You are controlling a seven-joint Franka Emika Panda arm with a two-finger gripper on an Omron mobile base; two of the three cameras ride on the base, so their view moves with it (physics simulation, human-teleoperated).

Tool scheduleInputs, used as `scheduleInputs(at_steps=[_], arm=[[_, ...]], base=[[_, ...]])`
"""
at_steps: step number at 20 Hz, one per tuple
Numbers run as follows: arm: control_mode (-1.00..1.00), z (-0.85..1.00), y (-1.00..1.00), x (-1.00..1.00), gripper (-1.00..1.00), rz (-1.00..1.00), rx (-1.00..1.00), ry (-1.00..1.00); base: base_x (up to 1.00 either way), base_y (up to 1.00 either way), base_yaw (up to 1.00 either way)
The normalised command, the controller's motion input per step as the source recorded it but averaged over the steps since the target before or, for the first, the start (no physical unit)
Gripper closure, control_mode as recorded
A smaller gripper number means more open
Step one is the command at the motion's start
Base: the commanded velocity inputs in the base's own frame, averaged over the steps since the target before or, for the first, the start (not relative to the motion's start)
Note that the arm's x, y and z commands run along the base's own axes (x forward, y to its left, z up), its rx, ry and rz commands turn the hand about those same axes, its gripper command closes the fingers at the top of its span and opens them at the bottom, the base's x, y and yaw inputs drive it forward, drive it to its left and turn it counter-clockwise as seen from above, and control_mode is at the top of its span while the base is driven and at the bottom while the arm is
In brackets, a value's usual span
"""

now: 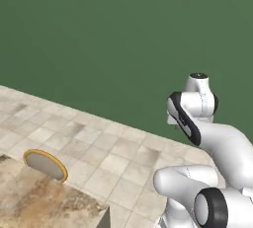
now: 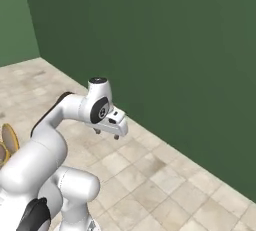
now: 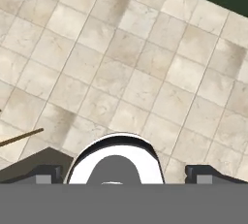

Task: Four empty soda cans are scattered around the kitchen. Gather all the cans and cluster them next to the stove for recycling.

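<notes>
Over the beige tiled floor (image 3: 121, 63), near the foot of the dark green wall (image 2: 165, 45), the white arm's two-finger gripper (image 2: 108, 133) hangs with its dark tips spread wide and nothing between them. No red soda can and no black cooktop can be made out from this spot, so where the task's things are cannot be told; the base seems to face a bare stretch of the room.

Risks, as a judgement: with the base this near the wall, a wide swing of the arm could strike it, and driving on without turning towards the counters would waste the search.

At the lower left, the corner of a tan marbled stone counter (image 1: 34, 202) has a flat round disc with an orange rim (image 1: 45, 164), standing up beyond its edge. It looks like the back of a stool or chair; nothing lies on it.
</notes>
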Motion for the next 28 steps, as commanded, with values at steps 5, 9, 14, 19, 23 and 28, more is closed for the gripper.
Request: scheduleInputs(at_steps=[5,9,14,19,23,28], arm=[[1.0,0.0,0.0,0.0,-1.0,0.0,0.0,0.0],[1.0,0.0,0.0,0.0,-1.0,0.0,0.0,0.0],[1.0,0.0,0.0,0.0,-1.0,0.0,0.0,0.0],[1.0,0.0,0.0,0.0,-1.0,0.0,0.0,0.0],[1.0,0.0,0.0,0.0,-1.0,0.0,0.0,0.0],[1.0,0.0,0.0,0.0,-1.0,0.0,0.0,0.0]], base=[[0.51,-0.02,0.58],[0.46,-0.01,0.64],[0.51,-0.13,0.51],[0.51,-0.1,0.53],[0.54,-0.17,0.46],[0.56,-0.2,0.4]])
